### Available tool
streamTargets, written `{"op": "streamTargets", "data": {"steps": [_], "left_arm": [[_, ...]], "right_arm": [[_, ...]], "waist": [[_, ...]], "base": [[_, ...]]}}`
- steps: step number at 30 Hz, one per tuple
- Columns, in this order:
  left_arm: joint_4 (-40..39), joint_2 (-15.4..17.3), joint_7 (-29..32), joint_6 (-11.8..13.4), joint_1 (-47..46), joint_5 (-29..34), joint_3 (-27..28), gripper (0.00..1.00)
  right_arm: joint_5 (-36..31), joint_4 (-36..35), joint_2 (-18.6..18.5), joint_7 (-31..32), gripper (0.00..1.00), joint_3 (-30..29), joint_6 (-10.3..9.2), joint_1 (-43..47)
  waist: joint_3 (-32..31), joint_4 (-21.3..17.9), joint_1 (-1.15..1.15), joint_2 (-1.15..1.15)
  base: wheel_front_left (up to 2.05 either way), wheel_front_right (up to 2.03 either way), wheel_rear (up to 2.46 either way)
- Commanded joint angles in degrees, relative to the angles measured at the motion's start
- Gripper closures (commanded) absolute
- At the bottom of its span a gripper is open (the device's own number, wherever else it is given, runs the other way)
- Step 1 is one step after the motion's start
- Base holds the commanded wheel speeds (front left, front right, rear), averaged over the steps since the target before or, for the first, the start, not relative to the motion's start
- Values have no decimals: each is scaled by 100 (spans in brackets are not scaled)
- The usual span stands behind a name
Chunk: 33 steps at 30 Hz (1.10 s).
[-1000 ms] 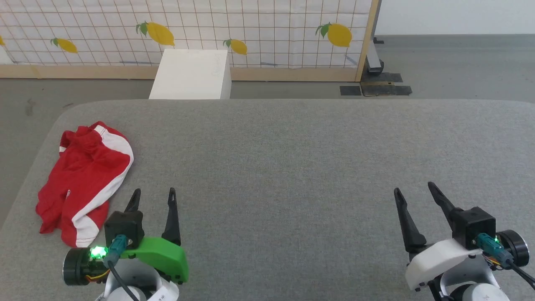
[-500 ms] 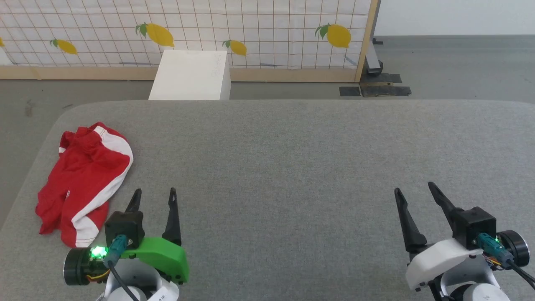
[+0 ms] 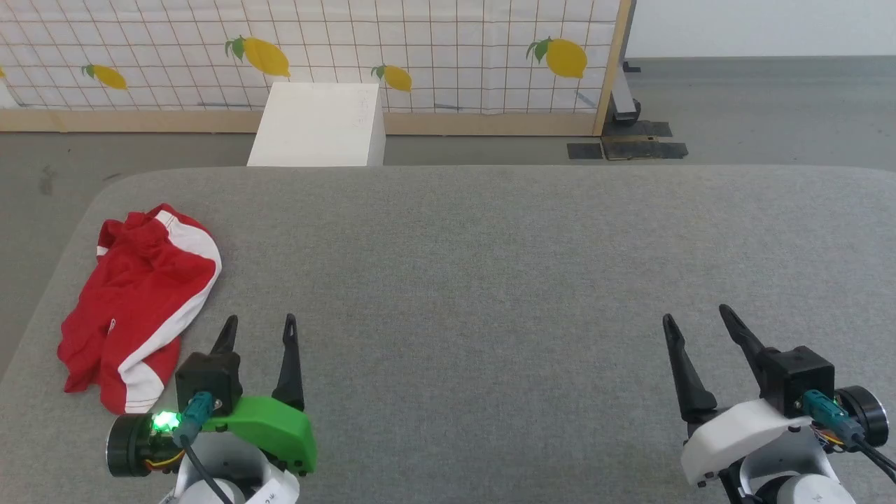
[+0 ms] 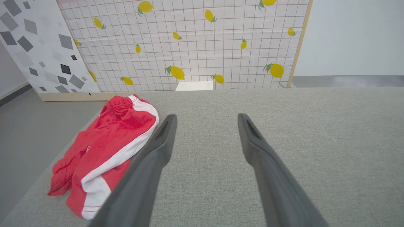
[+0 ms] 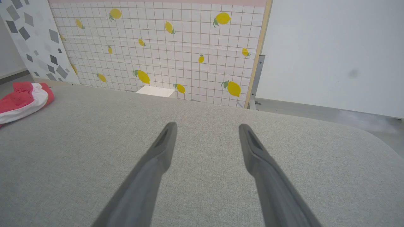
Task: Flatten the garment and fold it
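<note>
The grey surface [image 3: 490, 280] carries the garment [image 3: 140, 294], crumpled near its left edge. Left hand [image 3: 259, 320] and right hand [image 3: 696, 314] hang released, empty. Flattening isn't begun; I'd say reaching leftward comes first.

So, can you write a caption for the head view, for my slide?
Crumpled red shorts lie at the left of the grey surface; left gripper and right gripper are open, empty.

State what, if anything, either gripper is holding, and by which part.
Nothing is held. The left gripper and the right gripper are open and empty; the garment lies ungrasped.
</note>
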Motion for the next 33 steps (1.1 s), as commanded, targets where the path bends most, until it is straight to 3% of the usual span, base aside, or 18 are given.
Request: {"op": "streamTargets", "data": {"steps": [1,33], "left_arm": [[-17,43,-8,-16,48,-11,-7,0],[6,168,16,30,42,-127,-147,0]], "right_arm": [[30,-1,6,2,0,-16,-3,-33],[273,-55,12,10,0,54,-5,4]], "waist": [[3,-1,0,0],[36,183,0,0]], "base": [[0,0,0],[0,0,0]]}}
